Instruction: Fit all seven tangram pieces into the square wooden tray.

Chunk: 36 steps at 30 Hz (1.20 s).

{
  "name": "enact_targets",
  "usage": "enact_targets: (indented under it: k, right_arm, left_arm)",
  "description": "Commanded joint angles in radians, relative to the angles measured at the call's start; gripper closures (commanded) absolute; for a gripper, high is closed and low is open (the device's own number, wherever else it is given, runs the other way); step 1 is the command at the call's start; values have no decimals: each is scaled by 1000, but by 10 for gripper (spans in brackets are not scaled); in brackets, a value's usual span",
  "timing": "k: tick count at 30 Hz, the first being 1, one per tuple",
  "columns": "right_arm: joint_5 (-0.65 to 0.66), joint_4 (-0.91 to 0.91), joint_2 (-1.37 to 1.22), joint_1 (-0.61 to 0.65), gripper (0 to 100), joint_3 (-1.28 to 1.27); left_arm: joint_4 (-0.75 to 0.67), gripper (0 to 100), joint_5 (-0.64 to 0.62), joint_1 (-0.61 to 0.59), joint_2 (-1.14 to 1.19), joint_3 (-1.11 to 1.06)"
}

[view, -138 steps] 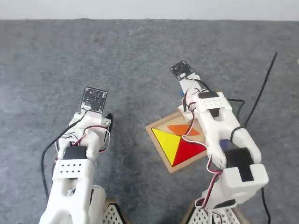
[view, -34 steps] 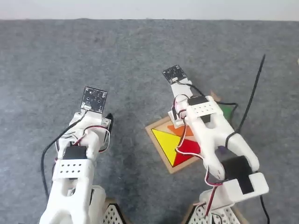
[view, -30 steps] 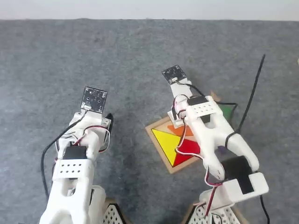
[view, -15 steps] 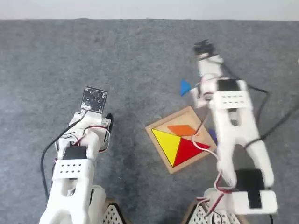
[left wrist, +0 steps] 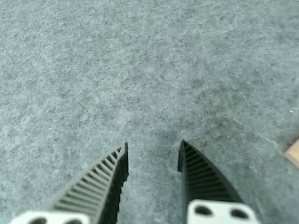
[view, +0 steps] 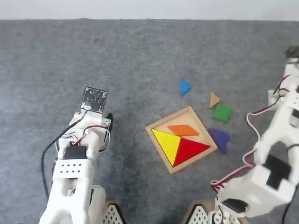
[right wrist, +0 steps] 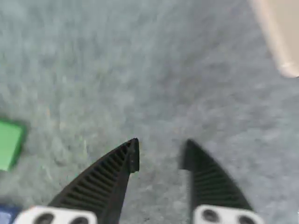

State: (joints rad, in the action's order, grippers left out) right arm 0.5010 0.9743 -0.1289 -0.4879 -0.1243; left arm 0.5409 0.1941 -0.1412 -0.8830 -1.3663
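Three of the seven pieces are lying in the square wooden tray [view: 166, 119]. The yellow triangle [view: 167, 142] and the red triangle [view: 190, 149] are sitting edge to edge on the side nearer the arms. The orange parallelogram [view: 183, 129] is lying just beyond them, touching where they meet. The rest of the tray's floor is showing bare wood.

Four pieces are waiting outside it on the grey bench [view: 140, 56]. The blue triangle [view: 185, 87] is lying beyond the tray. The small tan triangle [view: 214, 99] and the green square [view: 222, 113] are sitting near each other off its far right side, and the purple triangle [view: 219, 138] is resting just beside its right corner. I am judging the job a little under half done, with those four left to place.

The left claw [left wrist: 152, 156] is hanging released and empty over bare bench, left of the tray. The right claw [right wrist: 159, 156] is likewise gaping and gripping nothing, hanging over bare bench to the right of the loose pieces.
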Motion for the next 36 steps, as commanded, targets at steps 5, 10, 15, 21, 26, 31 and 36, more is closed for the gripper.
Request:
enact_targets:
  k: [5, 10, 15, 21, 26, 31, 36]
  right_arm:
    - [21, 65, 27, 58, 452, 58]
    - [-26, 133, 42, 81, 530, 66]
    - [-57, 248, 85, 326, 647, -20]
    - [-117, 151, 171, 602, 788, -203]
    - [-118, 54, 197, 705, 960, -324]
    - [-127, 48, 232, 731, 957, -345]
    - [-147, 1, 226, 753, 957, -345]
  left_arm:
    - [-23, 826, 8, 6, 2, 8]
    - [-23, 826, 8, 6, 2, 7]
    - [-23, 826, 8, 6, 2, 7]
    - [-23, 826, 8, 6, 2, 7]
    - [-25, 826, 8, 6, 2, 7]
    - [-41, 826, 8, 6, 3, 4]
    - [-44, 826, 8, 6, 2, -1]
